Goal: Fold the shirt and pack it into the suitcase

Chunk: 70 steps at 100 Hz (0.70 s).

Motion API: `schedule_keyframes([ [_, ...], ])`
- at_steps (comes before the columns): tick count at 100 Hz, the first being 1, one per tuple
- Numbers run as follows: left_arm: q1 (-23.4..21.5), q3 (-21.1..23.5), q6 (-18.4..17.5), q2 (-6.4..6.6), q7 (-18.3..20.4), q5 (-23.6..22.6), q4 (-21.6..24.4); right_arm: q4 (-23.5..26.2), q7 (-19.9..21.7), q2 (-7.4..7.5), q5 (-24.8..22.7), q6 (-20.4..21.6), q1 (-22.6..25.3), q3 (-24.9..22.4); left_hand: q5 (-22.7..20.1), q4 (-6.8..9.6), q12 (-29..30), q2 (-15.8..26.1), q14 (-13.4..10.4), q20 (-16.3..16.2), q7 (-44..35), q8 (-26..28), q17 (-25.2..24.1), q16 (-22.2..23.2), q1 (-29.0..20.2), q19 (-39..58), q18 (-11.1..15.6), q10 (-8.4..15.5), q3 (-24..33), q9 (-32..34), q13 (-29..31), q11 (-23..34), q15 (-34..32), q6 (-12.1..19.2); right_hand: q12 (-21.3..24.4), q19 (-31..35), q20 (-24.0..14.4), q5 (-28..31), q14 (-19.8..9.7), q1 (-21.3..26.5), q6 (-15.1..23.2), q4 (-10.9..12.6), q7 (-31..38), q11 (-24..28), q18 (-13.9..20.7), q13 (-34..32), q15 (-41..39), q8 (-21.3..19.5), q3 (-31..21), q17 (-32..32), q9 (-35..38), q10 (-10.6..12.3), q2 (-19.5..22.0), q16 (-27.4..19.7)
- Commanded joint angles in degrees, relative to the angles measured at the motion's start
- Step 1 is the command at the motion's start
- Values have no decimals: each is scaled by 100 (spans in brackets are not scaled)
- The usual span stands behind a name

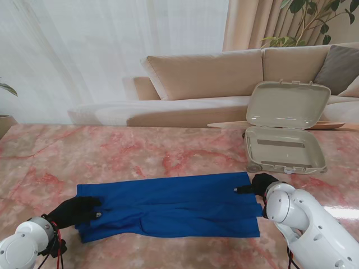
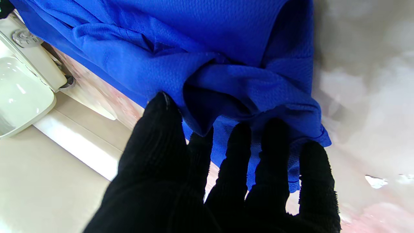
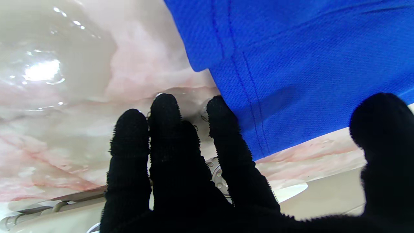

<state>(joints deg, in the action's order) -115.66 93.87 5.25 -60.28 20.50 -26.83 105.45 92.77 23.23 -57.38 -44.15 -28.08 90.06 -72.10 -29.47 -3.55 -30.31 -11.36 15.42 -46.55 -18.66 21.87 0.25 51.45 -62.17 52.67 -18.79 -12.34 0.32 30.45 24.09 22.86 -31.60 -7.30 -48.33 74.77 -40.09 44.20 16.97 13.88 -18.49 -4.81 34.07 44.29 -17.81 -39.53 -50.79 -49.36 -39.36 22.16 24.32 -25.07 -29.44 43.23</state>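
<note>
The blue shirt lies flat on the pink marble table as a long band running left to right. My left hand, in a black glove, rests at the shirt's left end. In the left wrist view its spread fingers touch bunched blue cloth without closing on it. My right hand sits at the shirt's far right corner. There the fingers and thumb stand apart over the hem. The open beige suitcase stands just beyond the right hand.
The suitcase lid stands upright at the table's back right edge. A beige sofa with a grey cushion runs behind the table. Bare marble stretches between the shirt and the far edge.
</note>
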Motion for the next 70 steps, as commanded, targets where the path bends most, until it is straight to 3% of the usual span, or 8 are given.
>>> schedule_keyframes([
  [1, -101, -61, 40, -12, 40, -3, -116, -343, 286, -61, 169, -26, 221, 167, -27, 138, -5, 118, 321, 41, -52, 6, -66, -382, 8, -118, -99, -15, -132, -38, -4, -20, 305, -69, 358, 133, -142, 113, 70, 155, 990, 204, -955, -341, -100, 59, -30, 706, 36, -81, 160, 658, -161, 70],
  [39, -73, -118, -34, -31, -68, 53, -196, -504, 648, 11, 670, -159, -113, 480, -36, 137, -7, 101, 305, 37, -71, 9, -66, -381, 1, -119, -95, -8, -130, -34, 0, -14, 303, -65, 171, -9, -131, 423, -102, 1258, 1254, 309, -400, -150, 31, 186, 20, 479, 382, -245, 358, 795, -292, 60],
  [53, -67, -147, -39, -38, -103, 81, -233, -597, 793, 45, 813, -227, -273, 628, -39, 137, -6, 89, 305, 35, -77, 10, -65, -380, -5, -119, -96, -10, -128, -41, 0, -16, 303, -75, 111, -35, -137, 482, -158, 1569, 1348, 347, 2, -26, 76, 92, 20, 264, 56, -214, 549, 897, -369, 29],
  [59, -59, -162, -41, -38, -107, 92, -258, -620, 864, 62, 838, -243, -330, 675, -40, 137, -6, 89, 301, 34, -78, 9, -65, -381, -7, -121, -98, -1, -127, -36, -3, -12, 305, -74, 111, -25, -133, 399, -185, 1715, 1427, 150, 345, 40, 51, -106, -10, 190, -288, -56, 799, 926, -583, -13],
  [70, -55, -180, -34, -39, -111, 117, -276, -655, 956, 83, 934, -297, -414, 729, -41, 138, -7, 80, 303, 32, -82, 9, -64, -380, -18, -119, -97, 6, -124, -33, -5, -8, 306, -78, 165, 168, -157, 47, -218, 2041, 1577, -175, 1581, 129, 42, -471, -114, 541, -595, 304, 1183, 968, -886, -101],
])
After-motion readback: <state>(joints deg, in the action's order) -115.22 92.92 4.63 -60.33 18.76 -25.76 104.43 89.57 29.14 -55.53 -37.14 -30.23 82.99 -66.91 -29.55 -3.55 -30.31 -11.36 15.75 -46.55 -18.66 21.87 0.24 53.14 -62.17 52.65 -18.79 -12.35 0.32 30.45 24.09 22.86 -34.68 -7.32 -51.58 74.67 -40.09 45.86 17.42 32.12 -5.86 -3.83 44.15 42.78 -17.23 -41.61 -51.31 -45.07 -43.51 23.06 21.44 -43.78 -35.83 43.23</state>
